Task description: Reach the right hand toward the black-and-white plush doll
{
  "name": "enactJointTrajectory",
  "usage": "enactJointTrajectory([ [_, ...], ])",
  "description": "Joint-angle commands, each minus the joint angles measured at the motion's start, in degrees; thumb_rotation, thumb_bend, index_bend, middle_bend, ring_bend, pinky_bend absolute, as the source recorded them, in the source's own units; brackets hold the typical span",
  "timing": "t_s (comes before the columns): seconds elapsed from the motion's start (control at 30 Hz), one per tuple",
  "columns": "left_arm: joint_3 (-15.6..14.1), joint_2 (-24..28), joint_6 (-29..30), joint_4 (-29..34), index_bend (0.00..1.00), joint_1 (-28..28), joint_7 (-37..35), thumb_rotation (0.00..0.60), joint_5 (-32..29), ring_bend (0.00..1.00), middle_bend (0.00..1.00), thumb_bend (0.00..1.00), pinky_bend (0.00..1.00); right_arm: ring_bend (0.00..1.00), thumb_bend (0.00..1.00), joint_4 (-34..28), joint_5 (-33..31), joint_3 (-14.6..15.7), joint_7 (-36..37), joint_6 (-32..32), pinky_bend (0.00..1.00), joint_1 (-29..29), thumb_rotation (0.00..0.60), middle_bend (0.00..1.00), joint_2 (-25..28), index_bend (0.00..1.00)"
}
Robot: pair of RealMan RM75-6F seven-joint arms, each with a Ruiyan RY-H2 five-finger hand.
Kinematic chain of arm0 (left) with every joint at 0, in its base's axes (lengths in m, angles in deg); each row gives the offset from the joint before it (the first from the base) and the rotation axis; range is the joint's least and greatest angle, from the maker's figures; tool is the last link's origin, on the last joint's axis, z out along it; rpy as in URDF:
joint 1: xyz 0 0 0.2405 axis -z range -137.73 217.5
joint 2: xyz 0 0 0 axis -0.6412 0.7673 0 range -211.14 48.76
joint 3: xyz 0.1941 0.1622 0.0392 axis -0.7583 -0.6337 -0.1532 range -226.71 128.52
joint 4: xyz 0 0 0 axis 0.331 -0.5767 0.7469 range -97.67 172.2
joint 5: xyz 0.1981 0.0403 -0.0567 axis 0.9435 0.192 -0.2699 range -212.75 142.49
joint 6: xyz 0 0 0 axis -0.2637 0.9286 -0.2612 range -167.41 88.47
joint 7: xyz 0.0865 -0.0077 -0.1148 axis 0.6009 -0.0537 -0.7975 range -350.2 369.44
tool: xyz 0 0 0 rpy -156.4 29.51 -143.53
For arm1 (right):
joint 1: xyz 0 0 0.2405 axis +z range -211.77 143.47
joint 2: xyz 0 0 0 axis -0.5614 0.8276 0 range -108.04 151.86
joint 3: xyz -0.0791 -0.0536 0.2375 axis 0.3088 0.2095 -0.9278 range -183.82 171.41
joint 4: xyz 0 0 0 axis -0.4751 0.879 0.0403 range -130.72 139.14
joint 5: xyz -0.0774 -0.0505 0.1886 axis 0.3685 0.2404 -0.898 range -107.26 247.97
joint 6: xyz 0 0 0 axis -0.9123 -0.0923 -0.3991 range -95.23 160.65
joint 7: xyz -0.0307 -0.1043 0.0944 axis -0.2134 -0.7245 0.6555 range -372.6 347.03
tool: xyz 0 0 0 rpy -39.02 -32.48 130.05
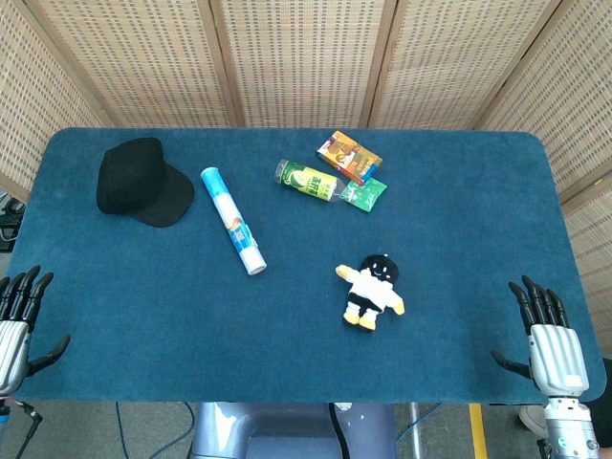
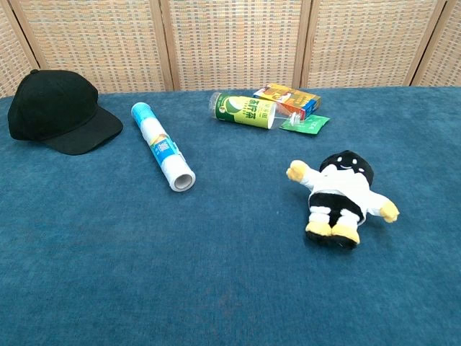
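- Head view: the desk (image 1: 115, 316) is seen covered in blue cloth, and the black-and-white plush doll (image 1: 371, 293) is found lying on it, right of centre and toward the near edge, with its head pointing to the far edge.
- The right robot hand (image 1: 547, 337) is seen at the near right corner of the desk, well apart from the doll; its fingers are spread and nothing is held.
- The left robot hand (image 1: 17, 320) is seen at the near left corner, partly cut off by the frame edge; its fingers are likewise spread and nothing is held.
- A black cap (image 1: 142, 181) is placed near the far left corner, with a white-and-blue tube (image 1: 232, 232) lying just to its right, apart from it.
- A green canister (image 1: 306, 181), an orange box (image 1: 349, 157) and a green sachet (image 1: 364, 194) are grouped close together near the far edge, around the middle.
- Chest view: the doll (image 2: 340, 197) is shown on its back at the right, arms stretched out, yellow feet toward the near edge.
- The cap (image 2: 59, 112), the tube (image 2: 161, 145), the canister (image 2: 243, 110), the box (image 2: 288, 98) and the sachet (image 2: 305, 123) are shown farther back; neither robot hand is caught in this view.
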State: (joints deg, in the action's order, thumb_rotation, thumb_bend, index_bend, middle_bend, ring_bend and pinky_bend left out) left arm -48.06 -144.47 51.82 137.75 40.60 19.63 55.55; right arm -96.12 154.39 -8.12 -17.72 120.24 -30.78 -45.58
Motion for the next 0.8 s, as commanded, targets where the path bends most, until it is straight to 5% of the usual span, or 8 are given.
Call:
enactJointTrajectory([
  [0.03,-0.02,-0.03,0.01,0.04,0.00,0.01,0.08,0.600,0.09,0.00,0.00,0.28,0.00,0.00,0.25,0.08,-0.03,-0.10,0.04,-0.09,0.05,-0.05,0.600,0.00,-0.01,0.02],
  [0.4,0.12,0.13,0.35,0.07,0.00,-0.07,-0.34,0.600,0.24,0.00,0.00,0.28,0.00,0.00,0.25,-0.43,0.52,-0.17,0.18,-0.61,0.05,-0.26,0.600,0.00,0.14,0.02],
  [0.47,0.11,0.20,0.38,0.08,0.00,-0.10,-0.47,0.600,0.26,0.00,0.00,0.28,0.00,0.00,0.25,2.31,0.98,-2.69,4.86,1.74,0.05,0.32,0.600,0.00,-6.56,0.02],
  [0.8,0.07,0.44,0.47,0.08,0.00,-0.21,-0.98,0.600,0.26,0.00,0.00,0.28,0.00,0.00,0.25,2.09,2.99,-0.47,4.15,1.18,0.05,-1.04,0.600,0.00,-0.55,0.05],
])
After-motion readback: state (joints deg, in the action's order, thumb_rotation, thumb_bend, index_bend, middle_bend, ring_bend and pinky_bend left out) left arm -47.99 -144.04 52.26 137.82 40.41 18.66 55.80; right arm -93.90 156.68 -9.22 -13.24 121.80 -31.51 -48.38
